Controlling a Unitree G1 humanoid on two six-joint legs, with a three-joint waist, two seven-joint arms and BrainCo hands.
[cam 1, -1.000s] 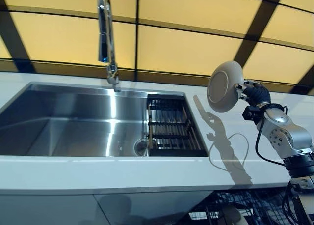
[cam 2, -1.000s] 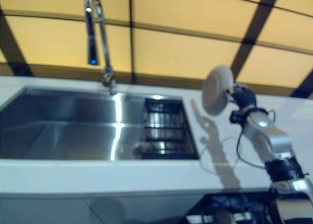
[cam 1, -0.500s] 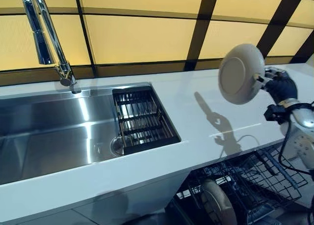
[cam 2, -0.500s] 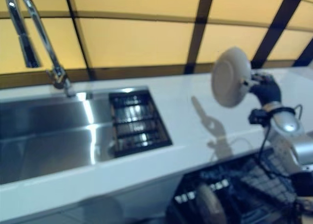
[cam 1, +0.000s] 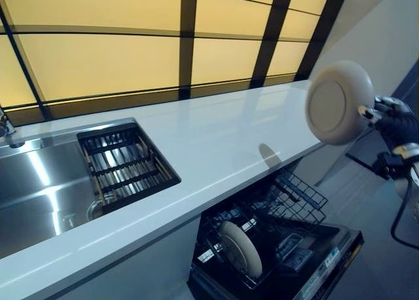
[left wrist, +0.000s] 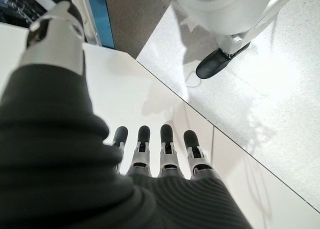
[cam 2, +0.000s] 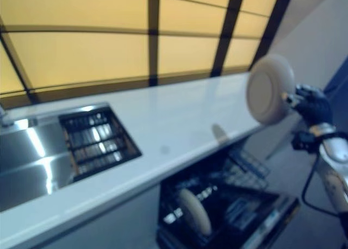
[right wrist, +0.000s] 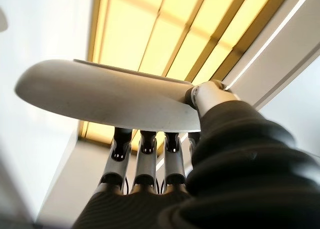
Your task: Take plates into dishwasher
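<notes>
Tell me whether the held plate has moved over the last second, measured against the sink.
Yes. The plate in the right hand was beside the sink; now it is held up at the counter's front edge, above the open dishwasher.

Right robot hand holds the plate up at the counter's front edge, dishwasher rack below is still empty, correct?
Not quite. The right robot hand does hold the plate up at the front edge of the counter, but the dishwasher rack is not empty: the left eye view shows another plate already standing on edge in it.
</notes>
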